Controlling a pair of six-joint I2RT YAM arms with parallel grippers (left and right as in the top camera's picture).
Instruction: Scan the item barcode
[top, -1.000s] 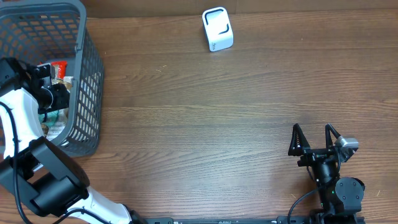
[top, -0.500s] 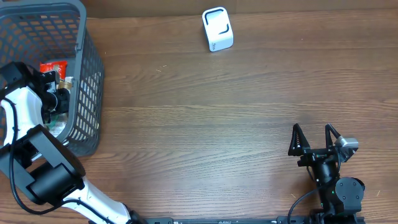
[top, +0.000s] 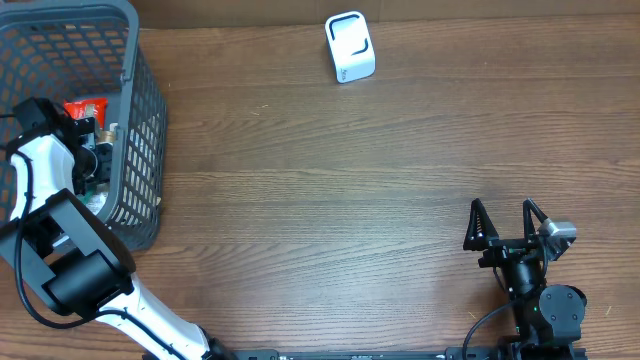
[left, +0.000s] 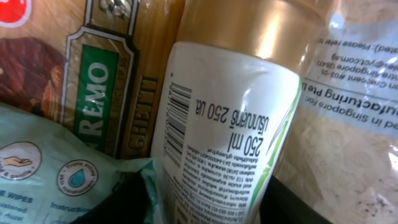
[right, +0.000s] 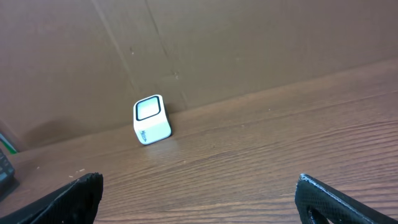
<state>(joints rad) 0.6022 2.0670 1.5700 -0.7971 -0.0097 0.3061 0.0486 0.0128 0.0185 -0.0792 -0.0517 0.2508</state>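
My left jaws sit down in the basket (top: 140, 120) at the far left, either side of the bottle (left: 224, 137) to be scanned, whether gripping I cannot tell, while my right jaws rest wide open and empty, near right, facing the scanner (top: 349, 46)

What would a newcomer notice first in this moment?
The grey mesh basket at the left of the table, the left gripper inside it. Its wrist camera is filled by a white bottle with its barcode showing, packets around it. A small white scanner stands alone at the far edge; the right gripper sits open, front right.
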